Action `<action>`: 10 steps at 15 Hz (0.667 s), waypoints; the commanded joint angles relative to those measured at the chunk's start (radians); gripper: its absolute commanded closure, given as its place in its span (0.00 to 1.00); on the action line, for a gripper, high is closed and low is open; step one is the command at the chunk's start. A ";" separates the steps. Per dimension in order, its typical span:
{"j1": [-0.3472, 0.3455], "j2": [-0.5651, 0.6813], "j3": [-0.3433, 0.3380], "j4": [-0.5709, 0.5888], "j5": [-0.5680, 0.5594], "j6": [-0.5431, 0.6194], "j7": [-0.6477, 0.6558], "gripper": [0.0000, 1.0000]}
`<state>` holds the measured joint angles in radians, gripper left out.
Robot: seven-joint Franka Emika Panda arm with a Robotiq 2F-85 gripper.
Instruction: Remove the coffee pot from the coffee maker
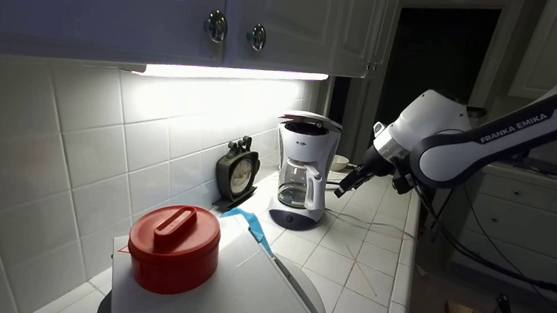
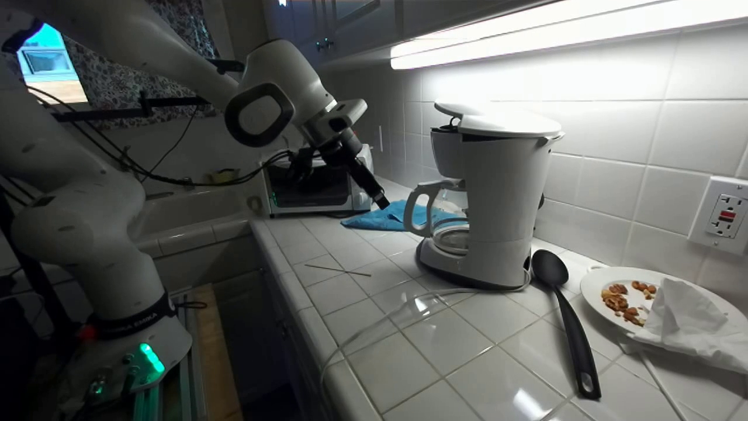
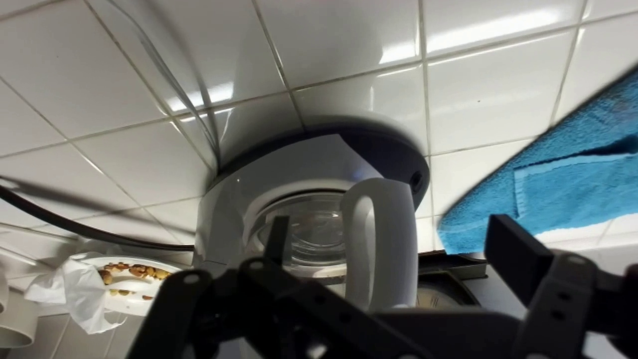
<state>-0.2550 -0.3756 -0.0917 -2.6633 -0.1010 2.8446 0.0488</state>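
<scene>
- Coffee pot: clear, smooth glass, its handle white plastic with a soft sheen.
- Coffee maker: smooth plastic, satin on the body, duller on the dark base.
- Counter tiles: glossy and smooth, streaked with bright reflections.
- Blue cloth: matt, rough, fuzzy pile.
- Red container: smooth plastic, faintly shiny.
- Cabinet knobs: polished metal.
- Ladle: black plastic, mostly matt.
- Napkin: thin crumpled paper.
- Gripper: dull black.

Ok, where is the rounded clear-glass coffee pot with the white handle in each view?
In an exterior view: coffee pot just right of centre.
In an exterior view: coffee pot right of centre, partly behind the white coffee maker.
Wrist view: coffee pot just below centre, partly behind the black hand.
Shared landmark: the blue cloth.
</scene>
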 commanded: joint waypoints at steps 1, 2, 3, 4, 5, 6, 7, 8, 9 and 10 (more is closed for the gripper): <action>0.012 0.115 -0.001 0.103 0.023 0.003 0.031 0.00; 0.030 0.137 -0.011 0.130 0.037 -0.007 0.019 0.00; 0.031 0.162 -0.009 0.160 0.034 -0.017 0.021 0.00; 0.037 0.183 -0.012 0.186 0.039 -0.025 0.021 0.00; 0.050 0.200 -0.017 0.215 0.052 -0.043 0.011 0.00; 0.051 0.220 -0.017 0.238 0.052 -0.048 0.015 0.00; 0.059 0.235 -0.019 0.263 0.058 -0.062 0.011 0.00; 0.066 0.251 -0.021 0.287 0.063 -0.077 0.005 0.00; 0.071 0.265 -0.021 0.307 0.066 -0.089 0.005 0.00; 0.077 0.277 -0.021 0.328 0.071 -0.109 0.004 0.00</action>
<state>-0.2060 -0.1523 -0.1000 -2.4172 -0.0658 2.7941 0.0635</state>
